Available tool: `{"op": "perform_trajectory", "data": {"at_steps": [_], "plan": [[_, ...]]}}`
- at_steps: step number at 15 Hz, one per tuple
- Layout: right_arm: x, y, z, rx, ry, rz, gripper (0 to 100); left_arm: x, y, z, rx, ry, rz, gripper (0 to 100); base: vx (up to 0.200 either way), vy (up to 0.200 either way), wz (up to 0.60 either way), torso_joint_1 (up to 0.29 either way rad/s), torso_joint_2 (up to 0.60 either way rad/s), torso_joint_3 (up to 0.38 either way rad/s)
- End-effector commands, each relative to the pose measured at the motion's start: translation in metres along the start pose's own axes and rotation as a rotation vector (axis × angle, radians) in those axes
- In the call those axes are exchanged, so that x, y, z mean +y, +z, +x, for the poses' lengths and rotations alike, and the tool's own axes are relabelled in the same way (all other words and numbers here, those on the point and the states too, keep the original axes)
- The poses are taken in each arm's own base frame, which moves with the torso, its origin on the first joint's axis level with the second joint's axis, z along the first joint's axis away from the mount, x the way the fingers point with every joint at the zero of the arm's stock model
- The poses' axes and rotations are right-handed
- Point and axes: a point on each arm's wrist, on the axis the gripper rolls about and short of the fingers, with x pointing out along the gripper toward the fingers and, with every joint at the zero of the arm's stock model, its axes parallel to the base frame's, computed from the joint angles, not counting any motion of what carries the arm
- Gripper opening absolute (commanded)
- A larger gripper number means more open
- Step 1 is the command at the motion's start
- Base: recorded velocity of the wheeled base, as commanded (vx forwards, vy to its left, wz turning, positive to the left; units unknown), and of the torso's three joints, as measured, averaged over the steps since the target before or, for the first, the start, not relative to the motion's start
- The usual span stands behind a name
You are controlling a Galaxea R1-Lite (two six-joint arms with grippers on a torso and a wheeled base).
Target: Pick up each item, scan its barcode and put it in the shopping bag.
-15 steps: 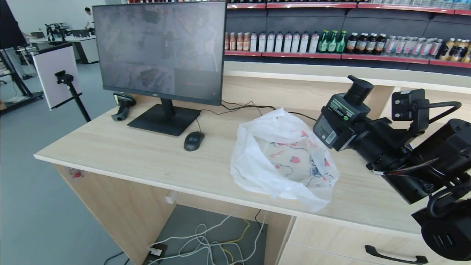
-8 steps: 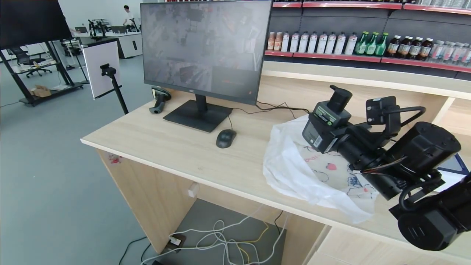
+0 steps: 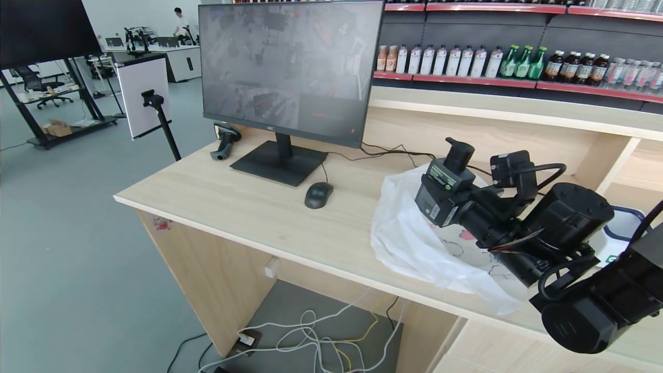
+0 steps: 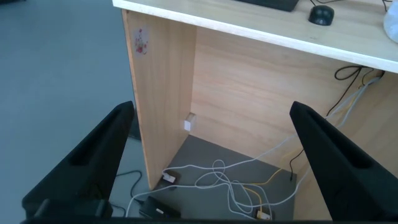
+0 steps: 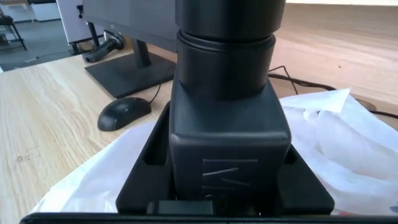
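While my right claw (image 3: 462, 209) clamps the bottle (image 3: 442, 186), cap tilted up, the bag (image 3: 409, 243) lies straight below it.

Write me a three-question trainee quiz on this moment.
1. True or false: the right gripper holds a bottle above the bag.
2. Which thing lies on the desk between the monitor and the bag?
A. mouse
B. keyboard
C. cup
3. Fill in: the left gripper, down beside the desk, is ___ (open or shut).

Key: 1 true; 2 A; 3 open.
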Motion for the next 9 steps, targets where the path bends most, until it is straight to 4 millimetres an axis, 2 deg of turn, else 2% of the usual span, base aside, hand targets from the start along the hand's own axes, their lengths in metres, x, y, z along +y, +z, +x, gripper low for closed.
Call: {"op": "perform_trajectory", "data": {"at_steps": [1, 7, 9], "plan": [[0.000, -0.012, 0.003, 0.030, 0.000, 0.001, 0, 0.000, 0.000, 0.000, -0.001, 0.000, 0.000, 100, 0.000, 0.000, 0.00, 0.000, 0.00, 0.000], [0.003, -0.040, 0.012, 0.091, 0.009, 0.002, 0, 0.000, 0.000, 0.000, -0.001, 0.000, 0.000, 100, 0.000, 0.000, 0.00, 0.000, 0.00, 0.000], [0.004, -0.041, 0.013, 0.093, 0.012, 0.002, 0, 0.000, 0.000, 0.000, -0.001, 0.000, 0.000, 100, 0.000, 0.000, 0.00, 0.000, 0.00, 0.000]]}}
